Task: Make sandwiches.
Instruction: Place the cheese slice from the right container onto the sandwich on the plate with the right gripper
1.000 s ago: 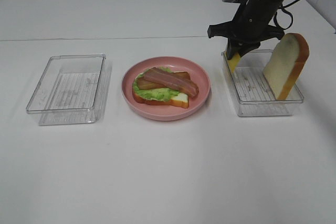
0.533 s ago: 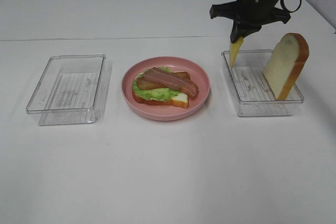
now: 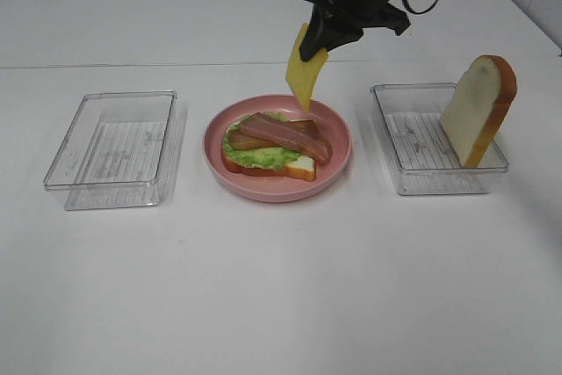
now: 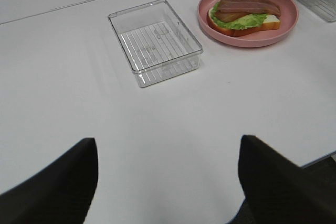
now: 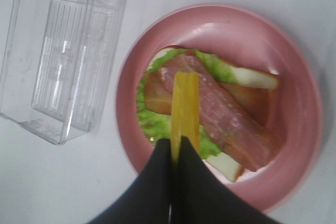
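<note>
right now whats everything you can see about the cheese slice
The cheese slice is a thin, flat, plain yellow piece that looks like smooth toy plastic. It hangs on edge in the air, pinched at its upper end by the shut right gripper, touching nothing else. It hangs above the pink plate, over the bacon and lettuce stacked on the bread there. The wrist view shows it edge-on.

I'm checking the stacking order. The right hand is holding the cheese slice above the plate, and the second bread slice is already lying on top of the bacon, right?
Not quite. The right hand does hold the cheese slice above the plate, but the second bread slice still leans upright in the right-side tray. The bacon is uncovered, as the exterior high view shows.
</note>
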Tool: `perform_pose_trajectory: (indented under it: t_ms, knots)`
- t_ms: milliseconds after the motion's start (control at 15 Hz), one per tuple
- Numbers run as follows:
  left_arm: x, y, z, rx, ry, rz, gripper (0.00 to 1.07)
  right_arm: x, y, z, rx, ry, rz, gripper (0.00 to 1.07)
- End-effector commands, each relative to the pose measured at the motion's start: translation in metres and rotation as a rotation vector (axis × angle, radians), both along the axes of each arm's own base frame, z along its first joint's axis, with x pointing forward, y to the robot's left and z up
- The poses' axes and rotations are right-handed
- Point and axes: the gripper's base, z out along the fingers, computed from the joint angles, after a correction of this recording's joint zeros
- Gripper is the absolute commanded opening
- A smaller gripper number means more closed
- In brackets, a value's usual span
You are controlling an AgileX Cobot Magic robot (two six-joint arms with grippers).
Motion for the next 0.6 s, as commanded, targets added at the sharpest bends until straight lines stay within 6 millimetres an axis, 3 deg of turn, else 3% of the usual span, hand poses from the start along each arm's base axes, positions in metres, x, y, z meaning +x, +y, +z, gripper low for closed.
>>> perform_pose_trajectory:
  t_ms: [67, 267, 600]
  knots:
    - [-0.002, 0.001, -0.001, -0.012, -0.022, 0.002, 0.71, -0.006, 0.031, -0.008, 0.040, -0.019, 0.041, 0.00]
    - [-0.002, 0.001, -0.001, -0.012, -0.022, 0.002, 0.71, -0.009, 0.064, -0.034, 0.121, 0.021, 0.028, 0.00]
    - [-0.002, 0.001, -0.001, -0.012, -0.022, 0.002, 0.71, -0.002, 0.064, -0.068, 0.062, 0.072, -0.019, 0.00]
